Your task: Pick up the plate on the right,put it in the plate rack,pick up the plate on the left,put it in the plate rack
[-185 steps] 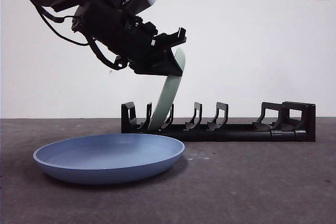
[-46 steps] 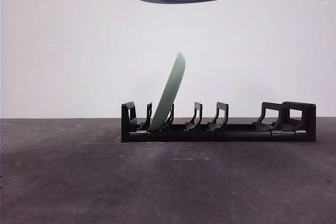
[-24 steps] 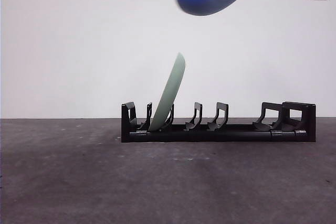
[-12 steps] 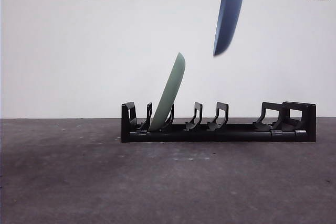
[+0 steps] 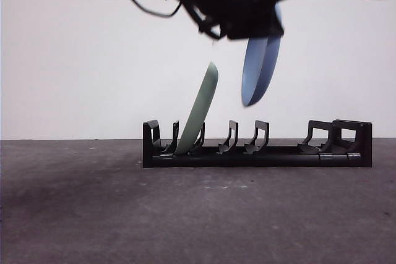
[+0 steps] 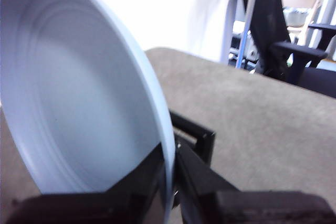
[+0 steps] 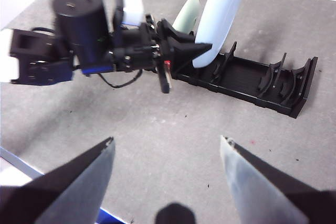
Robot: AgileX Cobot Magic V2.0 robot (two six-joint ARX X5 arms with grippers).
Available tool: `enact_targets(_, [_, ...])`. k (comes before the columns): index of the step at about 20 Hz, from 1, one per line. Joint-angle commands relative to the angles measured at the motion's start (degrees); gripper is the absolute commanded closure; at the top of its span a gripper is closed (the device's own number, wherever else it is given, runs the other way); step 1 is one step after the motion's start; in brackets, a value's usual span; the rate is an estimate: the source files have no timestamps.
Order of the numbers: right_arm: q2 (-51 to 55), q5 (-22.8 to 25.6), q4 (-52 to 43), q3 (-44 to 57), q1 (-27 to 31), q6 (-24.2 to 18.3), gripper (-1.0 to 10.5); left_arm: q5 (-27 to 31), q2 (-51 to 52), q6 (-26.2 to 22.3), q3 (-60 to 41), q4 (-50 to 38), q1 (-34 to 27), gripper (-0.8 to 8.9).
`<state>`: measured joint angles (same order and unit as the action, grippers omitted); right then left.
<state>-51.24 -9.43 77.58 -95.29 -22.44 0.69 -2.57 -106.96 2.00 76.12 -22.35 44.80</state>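
I see the left gripper (image 5: 260, 26) clamped on the blue plate (image 5: 260, 72), hanging edge-down above the plate rack (image 5: 257, 146); misaligned lowering risks striking a divider or the racked green plate (image 5: 199, 112).

grey table (image 5: 93, 214), black plate rack (image 5: 272, 153) on it

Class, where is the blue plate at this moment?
In the front view the blue plate hangs on edge in the left tool, above the plate rack, just right of the green plate standing in it.
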Motion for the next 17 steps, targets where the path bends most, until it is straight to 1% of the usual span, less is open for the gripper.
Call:
enact_targets(1, [0.13, -0.17, 1.38, 0.07, -0.04, 0.42, 6.0, -0.61, -1.77, 2.47, 0.17, -1.88, -0.94, 8.22])
enact_targets(6, [0.13, -0.17, 1.38, 0.20, -0.04, 0.39, 6.0, -2.34, -3.87, 2.71, 0.17, -2.60, -1.73, 8.22])
enact_targets(9, [0.13, -0.20, 1.38, 0.74, -0.04, 0.42, 6.0, -2.29, -5.60, 2.73, 0.17, -2.95, -1.75, 8.22])
enact_targets(13, [0.13, -0.20, 1.38, 1.18, -0.04, 0.42, 6.0, -1.49, -6.54, 2.69, 0.17, -1.66, -2.19, 8.22])
enact_targets(14, [0.13, -0.20, 1.38, 1.44, -0.04, 0.39, 6.0, 0.42, -6.54, 2.58, 0.17, -1.01, -2.23, 8.22])
enact_targets(15, [0.13, -0.20, 1.38, 1.66, -0.04, 0.42, 6.0, 1.11, -6.54, 2.32, 0.17, -0.35, -2.23, 8.22])
enact_targets(17, [0.13, -0.20, 1.38, 2.16, -0.04, 0.39, 6.0, 1.07, -6.54, 1.38, 0.17, 1.68, -2.58, 8.22])
